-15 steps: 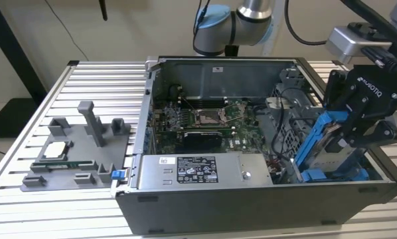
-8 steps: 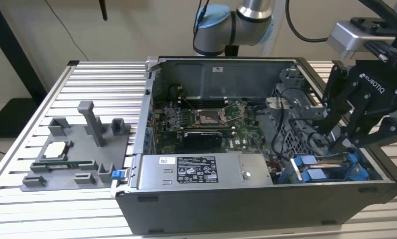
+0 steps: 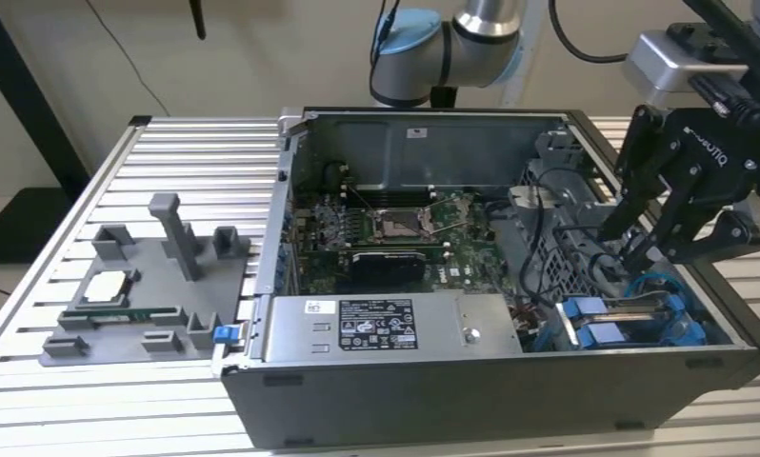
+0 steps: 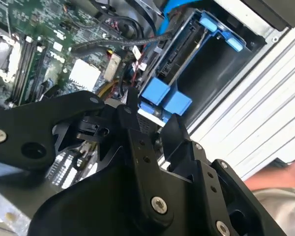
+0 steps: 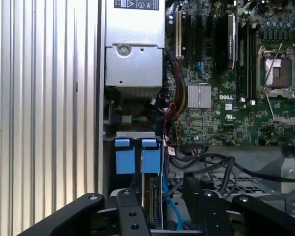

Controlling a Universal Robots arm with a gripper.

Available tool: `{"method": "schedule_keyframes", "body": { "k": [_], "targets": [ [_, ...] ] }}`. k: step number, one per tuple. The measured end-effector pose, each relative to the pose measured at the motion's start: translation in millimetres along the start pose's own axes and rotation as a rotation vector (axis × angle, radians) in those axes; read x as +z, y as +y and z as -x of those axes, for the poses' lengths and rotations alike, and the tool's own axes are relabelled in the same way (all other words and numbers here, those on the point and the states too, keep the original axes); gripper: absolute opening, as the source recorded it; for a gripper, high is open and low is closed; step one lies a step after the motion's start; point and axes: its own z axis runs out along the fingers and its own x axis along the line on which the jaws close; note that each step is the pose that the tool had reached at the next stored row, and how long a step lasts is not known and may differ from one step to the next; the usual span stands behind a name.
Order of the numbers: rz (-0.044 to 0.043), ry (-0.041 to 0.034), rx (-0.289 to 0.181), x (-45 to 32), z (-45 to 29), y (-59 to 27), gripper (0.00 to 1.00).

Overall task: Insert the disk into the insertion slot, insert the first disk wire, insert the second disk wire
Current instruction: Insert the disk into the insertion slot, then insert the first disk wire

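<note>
You've got the open computer case (image 3: 482, 400) sitting on the slatted table (image 3: 50, 400), with the green motherboard (image 3: 393, 228) inside and the silver power supply (image 3: 380, 328) along the near wall. At the exterior view's left, a grey fixture (image 3: 126, 328) carries a processor chip (image 3: 107, 286). A person's arm (image 4: 280, 179) edges into the second wrist view.

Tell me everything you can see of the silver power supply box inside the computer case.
The power supply box is a rectangular silver-grey sheet-metal housing lying flat along the near wall of the open computer case in the exterior view. A black-and-white label sits on its top face. In the first wrist view a bundle of coloured wires runs from its end toward the green circuit board. The hand hangs clear of it.
</note>
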Motion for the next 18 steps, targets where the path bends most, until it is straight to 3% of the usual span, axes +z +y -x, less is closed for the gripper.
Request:
{"method": "schedule_keyframes", "body": {
  "k": [3, 5, 7, 12, 15, 16, 18],
  "targets": [
    [-0.0206, -0.0275, -0.004, 0.2, 1.8, 0.6, 1.0],
    [-0.0493, -0.0332, -0.008, 0.6, 3.0, 1.6, 1.0],
    [-0.0717, -0.0337, -0.01, 1.3, 5.7, 3.6, 1.0],
    [-0.1046, -0.034, -0.013, 5.1, 22.0, 10.1, 1.0],
    [-0.136, -0.0303, -0.017, 7.1, 30.0, 13.5, 1.0],
    [-0.1491, -0.0257, -0.018, 7.5, 32.0, 14.4, 1.0],
    [-0.1773, -0.0074, -0.021, 8.0, 33.7, 16.7, 1.0]
  ]
}}
